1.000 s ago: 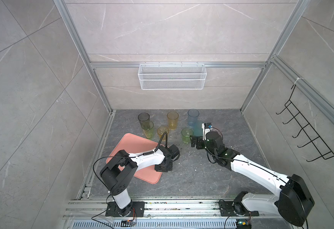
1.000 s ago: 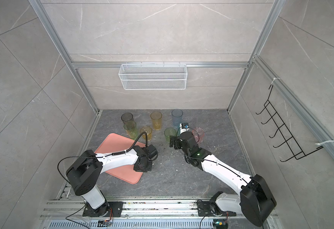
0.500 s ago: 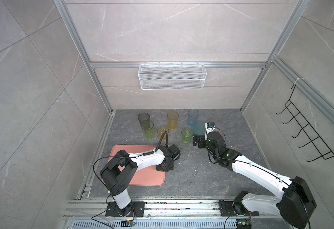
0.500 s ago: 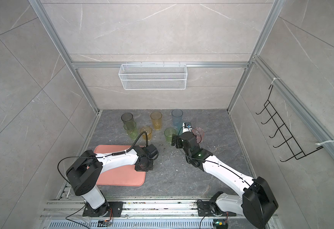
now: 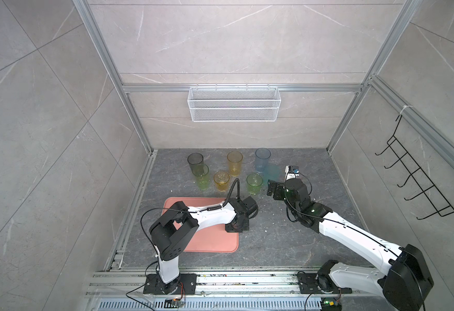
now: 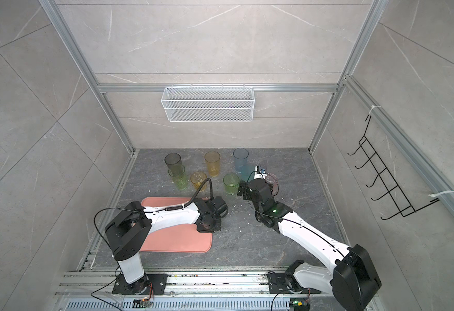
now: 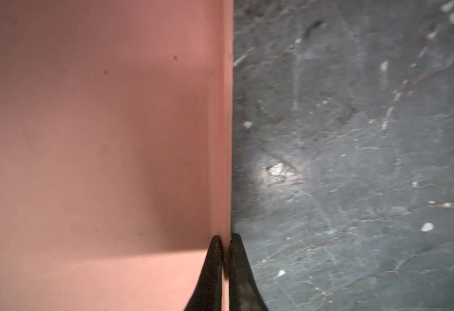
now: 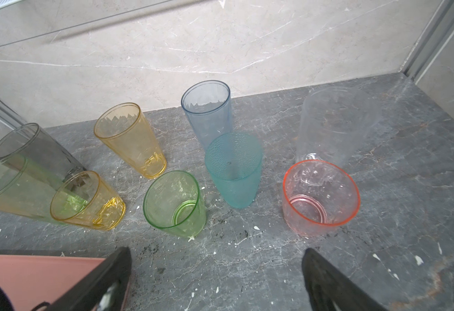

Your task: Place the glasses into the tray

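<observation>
A: top views?
B: both top views: tray [image 5: 209,242] lies flat on the bench [image 5: 274,242], left side, nothing in it. the glasses [image 5: 234,163] stand clustered behind it, toward the back wall. left arm [image 5: 212,212] lies across the tray, wrist over its right edge. right arm [image 5: 350,231] points at the cluster.
A: left wrist?
B: left gripper [image 7: 226,239] pinched narrow on the tray's rim, one finger inside, one on the bench side.
A: right wrist?
B: right gripper [image 8: 215,258] spread wide, holding nothing, just short of the green glass [image 8: 174,204] and teal glass [image 8: 234,172]. pink glass [image 8: 320,199] stands just in front of the clear glass [image 8: 336,121]. all nine upright on the bench. tray corner shows behind one finger.
</observation>
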Robot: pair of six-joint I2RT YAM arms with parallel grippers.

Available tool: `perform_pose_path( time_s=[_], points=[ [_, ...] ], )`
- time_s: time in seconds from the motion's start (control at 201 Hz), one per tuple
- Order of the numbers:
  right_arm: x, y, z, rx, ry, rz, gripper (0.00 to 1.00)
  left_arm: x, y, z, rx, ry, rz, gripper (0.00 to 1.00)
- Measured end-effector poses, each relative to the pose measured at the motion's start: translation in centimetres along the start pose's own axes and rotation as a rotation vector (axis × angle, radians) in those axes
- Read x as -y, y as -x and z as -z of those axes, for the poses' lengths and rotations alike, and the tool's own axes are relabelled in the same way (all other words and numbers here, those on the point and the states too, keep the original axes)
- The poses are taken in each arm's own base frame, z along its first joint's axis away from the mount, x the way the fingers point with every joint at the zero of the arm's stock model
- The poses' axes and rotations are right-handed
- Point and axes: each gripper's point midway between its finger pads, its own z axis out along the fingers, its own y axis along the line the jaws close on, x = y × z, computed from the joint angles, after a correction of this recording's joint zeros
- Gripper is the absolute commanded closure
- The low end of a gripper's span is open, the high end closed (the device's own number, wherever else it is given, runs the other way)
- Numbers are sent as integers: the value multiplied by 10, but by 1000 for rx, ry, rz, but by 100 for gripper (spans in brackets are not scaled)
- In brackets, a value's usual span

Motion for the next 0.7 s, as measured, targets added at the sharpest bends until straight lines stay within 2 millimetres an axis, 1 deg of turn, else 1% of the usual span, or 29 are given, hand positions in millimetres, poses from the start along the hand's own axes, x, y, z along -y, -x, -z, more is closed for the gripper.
perform_pose_path(
  time_s=[0.234, 0.359, 0.478, 0.538, 0.603, 0.702],
  points=[
    [6, -1, -2, -9, -8, -21, 1, 36, 7, -3, 14, -148, 43, 91],
    [3, 0, 0, -12, 18, -29, 1, 48, 10, -4, 22, -202, 58, 84],
    [0, -5, 1, -42, 38, -21, 0, 54, 12, -6, 28, -224, 65, 72],
    [-2, -6, 3, -68, 42, -13, 0, 57, 12, -5, 29, -237, 65, 67],
    [-6, -2, 5, -90, 51, -14, 0, 58, 13, -5, 30, -245, 65, 64],
    [-11, 1, 11, -127, 73, -10, 0, 57, 12, -4, 33, -244, 62, 62]
  ],
)
